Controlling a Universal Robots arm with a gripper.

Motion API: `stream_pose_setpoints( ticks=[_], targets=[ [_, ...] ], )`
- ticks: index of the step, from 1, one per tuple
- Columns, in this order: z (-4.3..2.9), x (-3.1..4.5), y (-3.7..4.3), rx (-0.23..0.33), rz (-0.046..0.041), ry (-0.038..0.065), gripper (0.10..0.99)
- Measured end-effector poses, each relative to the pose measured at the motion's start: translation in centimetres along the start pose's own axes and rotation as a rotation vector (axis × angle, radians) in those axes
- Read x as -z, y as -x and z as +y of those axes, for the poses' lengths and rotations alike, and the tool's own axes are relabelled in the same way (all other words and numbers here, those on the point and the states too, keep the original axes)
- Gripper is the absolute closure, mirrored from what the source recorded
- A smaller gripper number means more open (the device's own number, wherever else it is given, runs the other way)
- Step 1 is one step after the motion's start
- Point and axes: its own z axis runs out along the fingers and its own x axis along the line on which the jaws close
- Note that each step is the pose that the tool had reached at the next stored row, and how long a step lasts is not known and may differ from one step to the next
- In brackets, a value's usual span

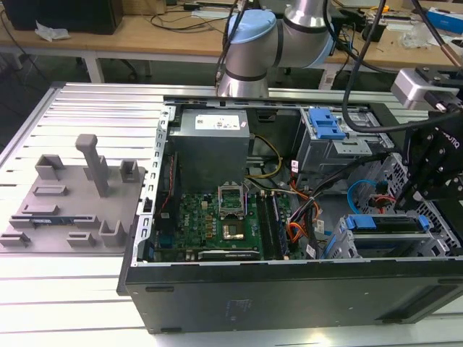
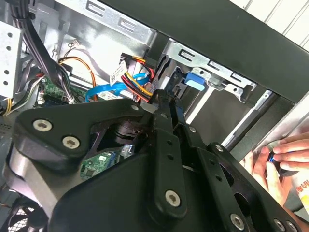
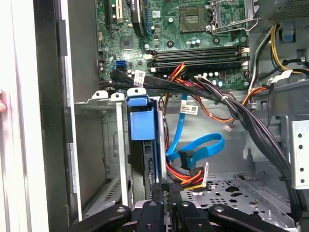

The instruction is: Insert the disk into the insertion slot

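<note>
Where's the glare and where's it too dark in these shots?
Exterior view: glare whitens the ribbed aluminium table nearest the camera. First wrist view: the grey metal cage beside the blue-framed disk sits in shadow. Second wrist view: the black gripper reads dark.

Exterior view: stands off the arm, high and well back, looking down on the open computer case [image 1: 289, 303] lying on the slatted worktop [image 1: 94, 101].
First wrist view: close inside the case, facing along the disk [image 3: 142, 123] toward the motherboard [image 3: 193, 24].
Second wrist view: closer yet, peering past the gripper [image 2: 163, 99] at the case wall.
Shared: all three catch the disk's blue carrier.
</note>
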Motion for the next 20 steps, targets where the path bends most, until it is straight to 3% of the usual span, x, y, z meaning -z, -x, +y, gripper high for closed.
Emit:
stream_pose_setpoints(
  ticks=[4, 13, 16, 20],
  targets=[
    [-0.03, -0.03, -0.41, 0.000, 0.0000, 0.000, 0.922],
    [-0.02, -0.06, -0.49, 0.000, 0.0001, 0.000, 0.922],
    [0.09, -0.08, -0.50, 0.003, -0.0007, -0.011, 0.922],
    [0.12, -0.08, -0.50, 0.005, -0.0006, -0.012, 0.922]
  ],
)
